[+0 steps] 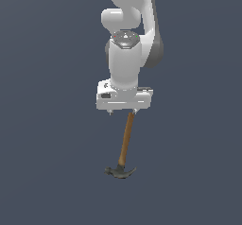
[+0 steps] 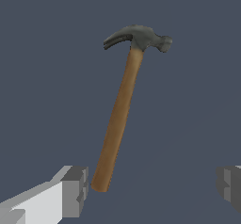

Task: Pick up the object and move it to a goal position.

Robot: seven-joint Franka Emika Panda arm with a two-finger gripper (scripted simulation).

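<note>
The hammer lies flat on the dark grey floor. In the exterior view its orange-brown handle [image 1: 125,141] runs from under the hand toward the camera, and its dark grey-green head [image 1: 120,172] is the nearest part. My gripper [image 1: 124,111] hangs over the butt end of the handle, and its fingers hardly show there. In the wrist view the hammer [image 2: 120,115] lies lengthwise with its head [image 2: 139,37] far from the fingers. My gripper [image 2: 153,188] is open wide and empty. The handle's butt end lies just beside one finger [image 2: 75,190]. The other finger [image 2: 230,185] stands far off.
The floor [image 1: 47,172] is a plain dark grey surface. The white arm [image 1: 125,54] rises above the hand. No other objects or goal marker show in either view.
</note>
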